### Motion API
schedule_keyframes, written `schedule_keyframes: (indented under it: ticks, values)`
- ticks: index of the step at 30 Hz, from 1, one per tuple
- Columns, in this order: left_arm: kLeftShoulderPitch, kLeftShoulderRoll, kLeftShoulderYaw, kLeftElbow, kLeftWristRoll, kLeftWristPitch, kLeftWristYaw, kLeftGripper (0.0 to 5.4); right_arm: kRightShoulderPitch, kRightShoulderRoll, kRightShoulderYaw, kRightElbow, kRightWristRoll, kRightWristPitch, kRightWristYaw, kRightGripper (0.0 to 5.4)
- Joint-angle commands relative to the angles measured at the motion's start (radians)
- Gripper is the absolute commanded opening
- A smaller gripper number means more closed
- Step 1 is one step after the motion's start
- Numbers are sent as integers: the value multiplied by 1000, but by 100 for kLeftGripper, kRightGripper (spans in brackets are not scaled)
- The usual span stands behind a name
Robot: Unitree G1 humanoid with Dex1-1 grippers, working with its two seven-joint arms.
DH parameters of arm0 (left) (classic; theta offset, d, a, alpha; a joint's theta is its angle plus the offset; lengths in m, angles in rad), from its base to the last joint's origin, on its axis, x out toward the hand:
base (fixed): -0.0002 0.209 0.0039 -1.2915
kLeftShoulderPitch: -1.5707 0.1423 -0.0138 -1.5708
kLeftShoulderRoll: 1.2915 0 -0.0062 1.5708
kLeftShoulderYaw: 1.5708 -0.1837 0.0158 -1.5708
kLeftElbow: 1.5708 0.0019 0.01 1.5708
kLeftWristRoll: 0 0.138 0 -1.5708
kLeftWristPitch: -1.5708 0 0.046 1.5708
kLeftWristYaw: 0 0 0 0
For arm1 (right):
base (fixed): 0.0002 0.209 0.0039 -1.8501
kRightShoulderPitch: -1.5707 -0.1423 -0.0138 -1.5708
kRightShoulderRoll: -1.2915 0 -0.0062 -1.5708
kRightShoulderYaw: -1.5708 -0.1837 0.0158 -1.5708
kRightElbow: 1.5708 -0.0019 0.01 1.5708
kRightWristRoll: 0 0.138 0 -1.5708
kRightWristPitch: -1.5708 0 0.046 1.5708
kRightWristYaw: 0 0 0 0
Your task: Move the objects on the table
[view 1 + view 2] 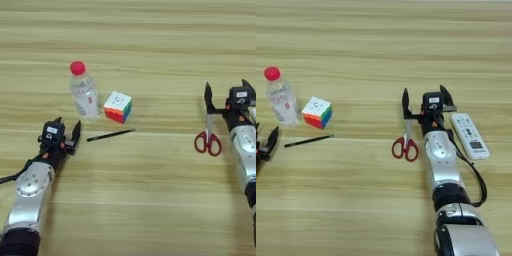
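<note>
Hovering with fingers spread, right end effector (426,102) is sitting just right of scissors (405,143), holding still. Left end effector (67,131), also spread, is moving near bottle (84,92), cube (118,106), stick (110,135) on bench (150,40).

Bottle (84,95) and cube (118,106) crowd left — table (160,45) beyond open.

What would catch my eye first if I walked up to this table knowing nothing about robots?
Probably the two silvery arms reaching in from the near edge, each ending in an open black hand: the left hand is just short of a clear bottle with red cap, and the right hand stands beside the red-handled scissors. Next, the multicoloured puzzle cube right of the bottle, with a thin black stick lying before it.
</note>
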Motion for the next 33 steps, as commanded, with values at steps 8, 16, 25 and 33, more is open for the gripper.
schedule_keyframes:
  ticks: [8, 16, 25, 33]
  values:
    - [4, -35, -4, -65, -12, -37, -11, 410, -24, -11, -2, 16, 1, -7, 9, 540]
    - [10, -54, -14, -126, -32, -30, -39, 493, -27, -11, -3, 22, 0, -10, 9, 540]
    - [-45, -68, -22, -100, -36, -14, -35, 538, -31, -8, -1, 28, -1, -12, 8, 540]
    - [-110, -69, -10, -29, -36, -21, -23, 538, -31, -6, 0, 27, -2, -13, 6, 540]
